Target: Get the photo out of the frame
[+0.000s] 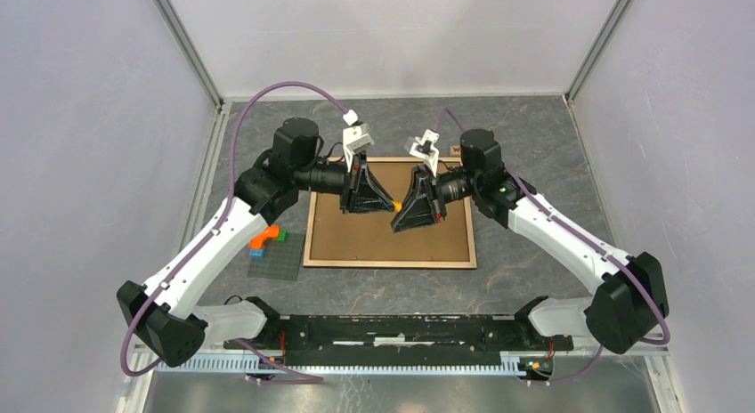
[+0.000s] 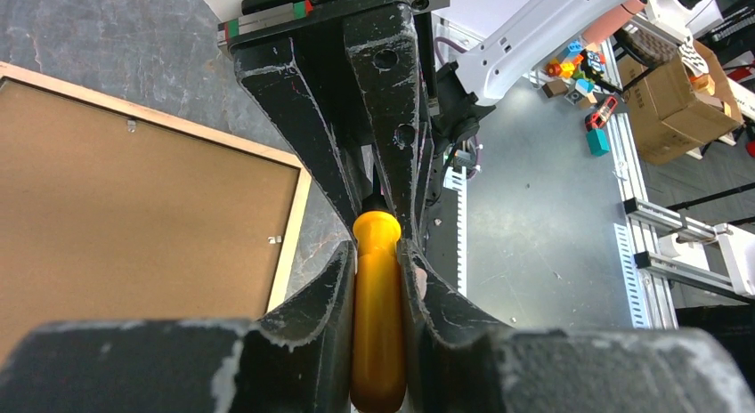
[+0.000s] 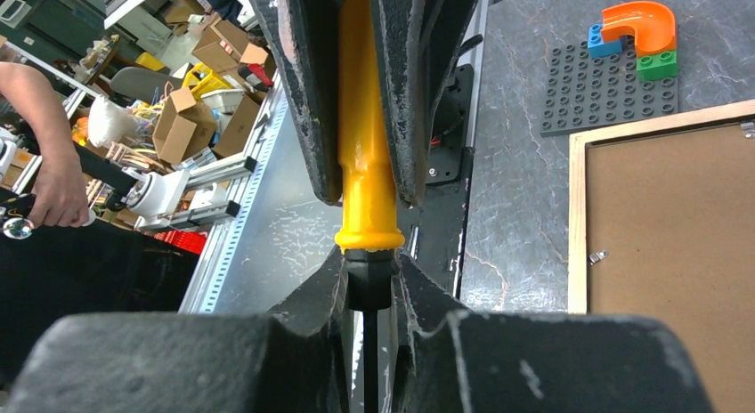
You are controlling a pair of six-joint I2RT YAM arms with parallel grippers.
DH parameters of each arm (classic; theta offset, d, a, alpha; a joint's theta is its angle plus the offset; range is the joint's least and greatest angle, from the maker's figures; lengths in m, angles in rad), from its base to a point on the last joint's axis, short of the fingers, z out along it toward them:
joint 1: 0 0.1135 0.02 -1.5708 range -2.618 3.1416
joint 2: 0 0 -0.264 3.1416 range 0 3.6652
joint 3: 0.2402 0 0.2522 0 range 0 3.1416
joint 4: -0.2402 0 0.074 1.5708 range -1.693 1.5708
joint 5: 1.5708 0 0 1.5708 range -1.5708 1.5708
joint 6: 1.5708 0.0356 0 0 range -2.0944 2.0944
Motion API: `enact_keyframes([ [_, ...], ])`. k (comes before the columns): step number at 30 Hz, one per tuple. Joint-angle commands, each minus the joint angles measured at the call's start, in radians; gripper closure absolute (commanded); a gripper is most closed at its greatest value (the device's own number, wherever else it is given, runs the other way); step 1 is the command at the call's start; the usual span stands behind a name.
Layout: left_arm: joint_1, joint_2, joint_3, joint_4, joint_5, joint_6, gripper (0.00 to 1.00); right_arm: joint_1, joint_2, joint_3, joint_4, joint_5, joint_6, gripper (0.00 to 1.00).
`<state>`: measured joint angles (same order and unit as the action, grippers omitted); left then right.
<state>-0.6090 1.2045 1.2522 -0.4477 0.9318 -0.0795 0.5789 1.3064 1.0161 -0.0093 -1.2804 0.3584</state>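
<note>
The frame [image 1: 356, 239] lies face down in the middle of the table, its brown fibreboard back up, edged in light wood; it also shows in the left wrist view [image 2: 133, 217] and the right wrist view [image 3: 677, 253]. The photo is hidden. Both grippers meet tip to tip above the frame on a yellow-handled screwdriver [image 1: 394, 203]. My left gripper [image 2: 377, 253] is shut on the yellow handle [image 2: 377, 324]. My right gripper [image 3: 368, 271] is shut on the screwdriver's black collar [image 3: 368, 284], just below the handle [image 3: 363, 164]. Small metal clips [image 2: 275, 240] sit on the back board.
A dark grey baseplate [image 1: 274, 260] with orange, blue and green bricks [image 1: 267, 238] lies just left of the frame, also in the right wrist view [image 3: 605, 93]. A small object [image 1: 455, 150] lies behind the frame. Enclosure walls stand on three sides.
</note>
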Motion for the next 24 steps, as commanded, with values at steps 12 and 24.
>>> enact_keyframes([
  [12, -0.010, 0.007, -0.010, 0.030, 0.062, -0.041, 0.78, 0.002, 0.022, 0.004, 0.131, -0.019, 0.068, 1.00],
  [24, 0.104, 0.024, -0.051, -0.010, 0.059, -0.159, 0.98, -0.253, 0.054, 0.209, -0.459, 0.072, -0.417, 0.23],
])
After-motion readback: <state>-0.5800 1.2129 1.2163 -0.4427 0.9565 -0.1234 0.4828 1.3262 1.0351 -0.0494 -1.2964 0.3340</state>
